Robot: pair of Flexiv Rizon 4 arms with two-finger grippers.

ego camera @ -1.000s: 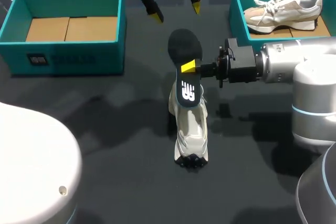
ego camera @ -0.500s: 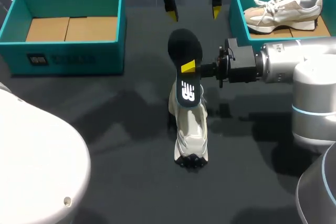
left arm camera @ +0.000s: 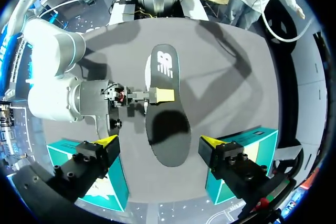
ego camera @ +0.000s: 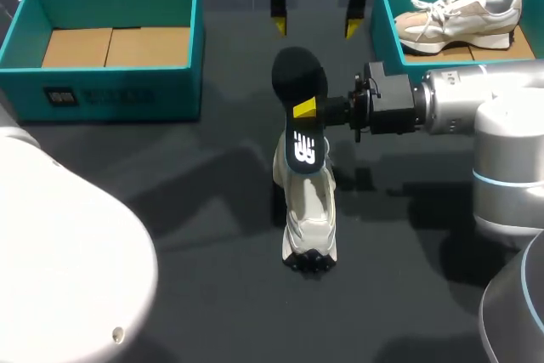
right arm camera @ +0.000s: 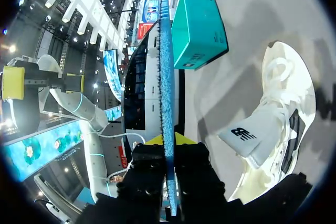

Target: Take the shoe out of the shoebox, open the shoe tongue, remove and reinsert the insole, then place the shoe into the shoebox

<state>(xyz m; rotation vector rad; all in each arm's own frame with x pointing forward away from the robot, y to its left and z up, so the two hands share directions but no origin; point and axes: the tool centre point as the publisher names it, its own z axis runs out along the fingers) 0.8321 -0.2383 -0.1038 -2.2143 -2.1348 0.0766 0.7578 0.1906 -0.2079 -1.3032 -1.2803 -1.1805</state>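
Observation:
My right gripper [ego camera: 304,109] is shut on one edge of the dark insole [ego camera: 299,82], holding it above the table. The insole's lower end lies over the opening of the pale grey shoe [ego camera: 308,210], which rests on the table. In the right wrist view the insole [right arm camera: 166,93] stands edge-on between the fingers, with the shoe [right arm camera: 275,124] beside it. My left gripper [ego camera: 314,25] hangs open beyond the insole's far end, touching nothing. In its own view the left gripper [left arm camera: 158,141] is spread wide over the insole [left arm camera: 167,114].
A teal shoebox [ego camera: 25,65] with a cardboard floor stands at the back left. A second teal shoebox [ego camera: 380,14] at the back right holds another pale shoe [ego camera: 459,14]. My left arm's white elbow [ego camera: 59,261] fills the near left corner.
My left gripper has swung to the right and turned square above the insole's far end. Its white elbow has shifted in the near left corner. The right arm, insole and shoe have not moved.

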